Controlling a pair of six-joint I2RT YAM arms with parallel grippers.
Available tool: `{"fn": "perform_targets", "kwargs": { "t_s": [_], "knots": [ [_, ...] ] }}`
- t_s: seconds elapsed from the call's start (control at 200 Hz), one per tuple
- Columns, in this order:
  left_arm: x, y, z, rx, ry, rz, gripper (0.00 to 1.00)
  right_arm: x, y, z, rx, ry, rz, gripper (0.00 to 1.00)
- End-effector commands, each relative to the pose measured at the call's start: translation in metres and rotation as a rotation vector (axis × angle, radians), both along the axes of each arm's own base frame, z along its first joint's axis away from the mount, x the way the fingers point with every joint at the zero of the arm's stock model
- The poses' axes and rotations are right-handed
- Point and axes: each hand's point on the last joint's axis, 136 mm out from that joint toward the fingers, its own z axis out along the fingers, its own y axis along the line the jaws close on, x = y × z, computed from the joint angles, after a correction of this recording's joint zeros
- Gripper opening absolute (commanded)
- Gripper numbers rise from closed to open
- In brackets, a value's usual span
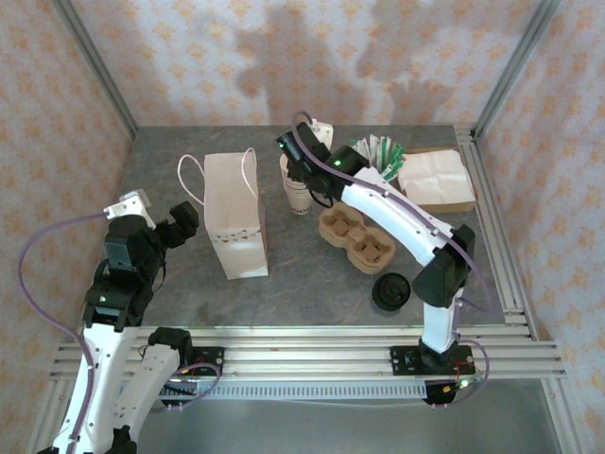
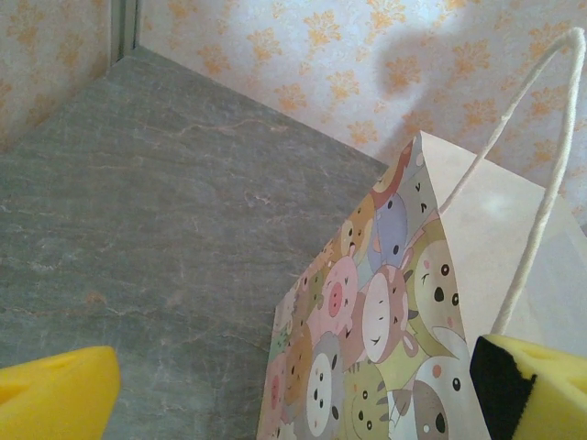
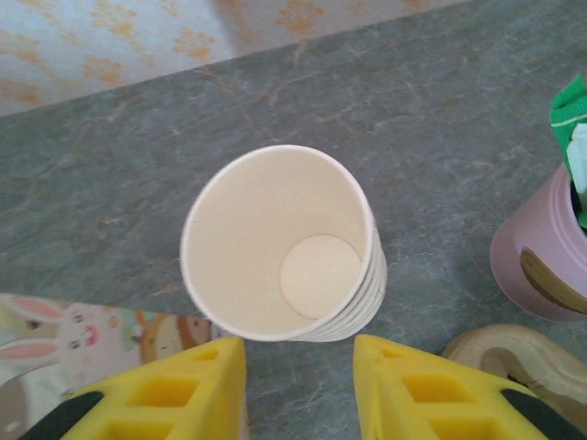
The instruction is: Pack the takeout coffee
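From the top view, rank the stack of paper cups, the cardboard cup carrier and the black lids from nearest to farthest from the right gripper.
Measured from the right gripper:
1. stack of paper cups: directly at the fingers, toward the back of the table.
2. cardboard cup carrier: mid-table, under the right forearm.
3. black lids: near the front edge, beside the right arm's elbow.

We read no words or numbers anywhere, the paper bag (image 2: 367,321) bears cartoon animal faces, no lettering we can make out
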Motion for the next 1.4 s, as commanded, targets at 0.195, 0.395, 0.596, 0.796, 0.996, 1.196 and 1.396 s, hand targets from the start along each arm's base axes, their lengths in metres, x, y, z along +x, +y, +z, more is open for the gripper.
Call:
{"fn": "perform_targets", "kwargs": {
  "t_s": [0.195,0.395,0.596,0.796,0.996,1.196,1.396],
  "knots": [
    [-0.007,0.008,-0.004,0.005,0.016,0.044,0.99,0.017,-0.019,-0.011,-0.009,0.009,-0.119,0.34],
    [-0.007,0.007,-0.004,0.006,0.016,0.041,0.99,0.027,-0.019,-0.023,0.003,0.027,-0.141,0.34],
    [-0.007,0.006,-0.005,0.005,0.018,0.034,0.99,0.035,-0.014,-0.026,0.045,0.018,-0.145,0.34],
    [-0.007,0.005,-0.004,0.003,0.014,0.027,0.99,0.039,-0.012,-0.033,0.042,0.023,-0.149,0.32],
    [-0.006,0.005,-0.005,0.003,0.017,0.024,0.99,0.043,-0.015,-0.041,0.043,0.034,-0.166,0.28],
    [-0.006,0.005,-0.005,0.001,0.018,0.026,0.99,0.044,-0.013,-0.044,0.056,0.039,-0.159,0.27],
    [-0.005,0.005,-0.007,-0.001,0.019,0.026,0.98,0.046,-0.013,-0.050,0.072,0.045,-0.168,0.22]
  ]
}}
